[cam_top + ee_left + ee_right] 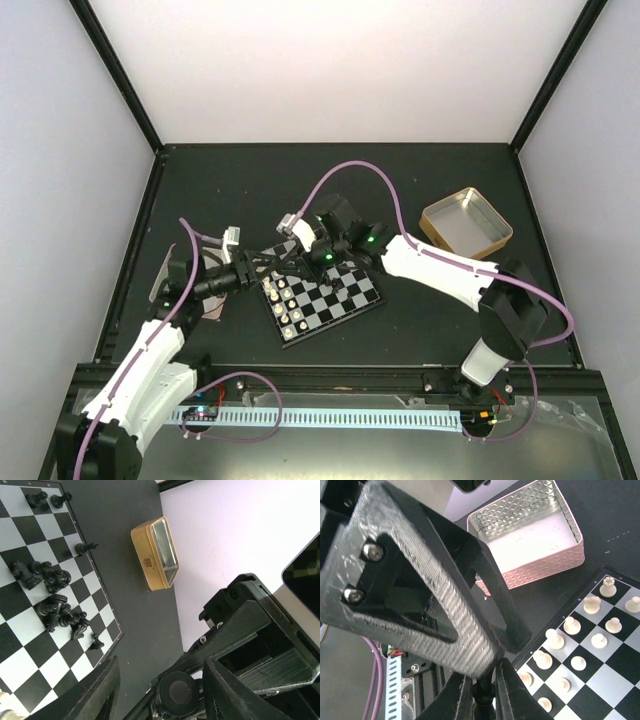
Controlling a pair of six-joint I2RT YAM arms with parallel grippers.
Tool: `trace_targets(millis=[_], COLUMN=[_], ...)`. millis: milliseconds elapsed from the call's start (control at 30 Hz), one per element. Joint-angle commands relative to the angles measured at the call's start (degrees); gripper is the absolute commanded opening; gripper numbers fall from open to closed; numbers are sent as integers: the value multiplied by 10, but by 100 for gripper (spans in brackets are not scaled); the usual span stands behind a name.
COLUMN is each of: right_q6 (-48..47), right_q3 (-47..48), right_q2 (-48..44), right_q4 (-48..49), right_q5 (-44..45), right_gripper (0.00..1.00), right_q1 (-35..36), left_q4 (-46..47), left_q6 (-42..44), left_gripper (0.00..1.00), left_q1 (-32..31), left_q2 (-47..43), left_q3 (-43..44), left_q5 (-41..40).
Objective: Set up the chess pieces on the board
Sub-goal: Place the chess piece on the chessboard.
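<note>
The board [350, 300] lies mid-table, with cream-white chess pieces [285, 305] in rows along its left side. Those same cream-white pieces [570, 625] stand upright in the right wrist view. Black chess pieces [57, 612] lie heaped on the board [50, 667], and a few others [37, 499] stand near its edge. Both grippers meet above the board's far-left corner. My right gripper [482, 677] is shut on one black chess piece [482, 697]. My left gripper [160, 675] stands open around that piece's round base [181, 694], with a gap left at one finger.
A gold rectangular tin [465, 222] sits open at the back right of the table, also visible as the gold tin [156, 552] beyond the board. A pink-silver tray [530, 535] stands just off the board's left corner. A white perforated strip [330, 415] runs along the near edge.
</note>
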Motion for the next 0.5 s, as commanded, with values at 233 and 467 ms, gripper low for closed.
trace_targets(millis=[233,467], right_q6=[49,144], right_q3=[19,-43], right_q2=[18,-43], right_q4=[46,135], right_q5=[50,86], right_gripper=[5,20], right_q1=[4,2], left_q4=[63,104], left_q6=[-52,-95], left_gripper=[19,5], left_q1=[-16,-18], left_q2=[12,3], left_q3=[-9,-9], left_q5=[31,32])
